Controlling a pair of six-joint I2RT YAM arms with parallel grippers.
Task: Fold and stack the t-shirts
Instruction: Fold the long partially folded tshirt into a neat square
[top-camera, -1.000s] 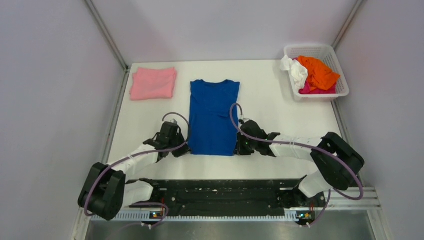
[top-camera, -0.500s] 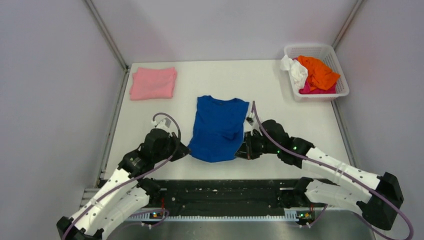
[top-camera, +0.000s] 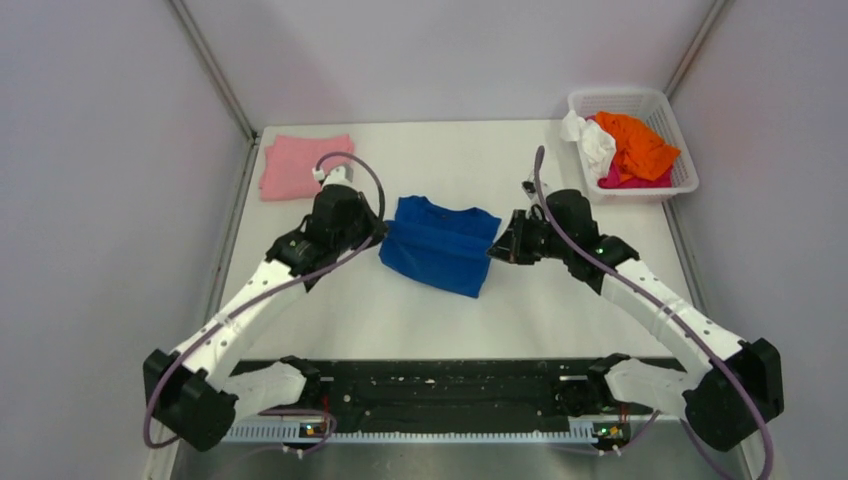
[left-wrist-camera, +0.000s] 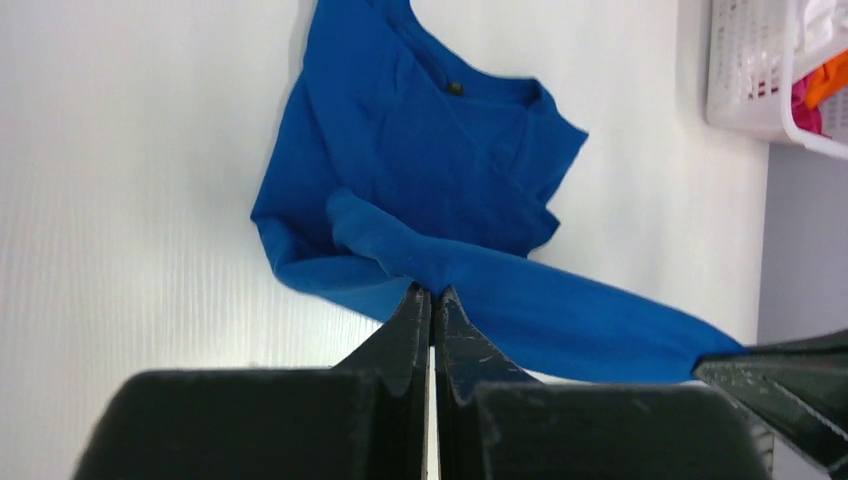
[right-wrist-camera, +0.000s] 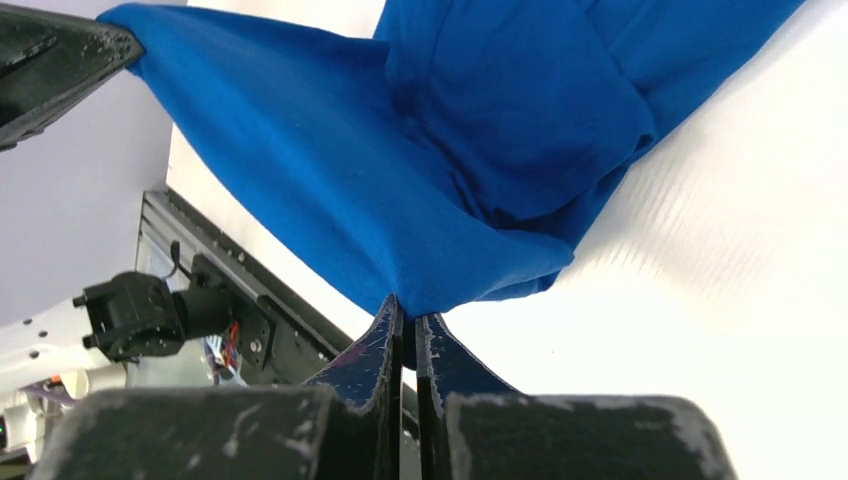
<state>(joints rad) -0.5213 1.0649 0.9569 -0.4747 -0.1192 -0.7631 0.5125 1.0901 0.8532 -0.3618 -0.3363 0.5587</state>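
The royal blue t-shirt (top-camera: 440, 255) lies mid-table, its near hem lifted and carried back over the body; no print shows. My left gripper (top-camera: 378, 233) is shut on the hem's left corner (left-wrist-camera: 420, 270). My right gripper (top-camera: 497, 248) is shut on the hem's right corner (right-wrist-camera: 440, 280). The hem stretches between them above the table. The collar (left-wrist-camera: 455, 88) points away from the arms. A folded pink t-shirt (top-camera: 300, 165) lies at the back left. Orange (top-camera: 634, 145), white (top-camera: 592, 140) and magenta (top-camera: 622, 178) tees are heaped in the basket.
A white plastic mesh basket (top-camera: 622, 99) stands at the back right corner, also seen in the left wrist view (left-wrist-camera: 745, 75). Grey walls close in the table on the left, right and back. The black rail (top-camera: 450, 385) with the arm bases runs along the near edge.
Both grippers have carried the blue t-shirt's near hem away from the arm bases toward the collar, folding the shirt roughly in half. The arms are stretched much farther out.
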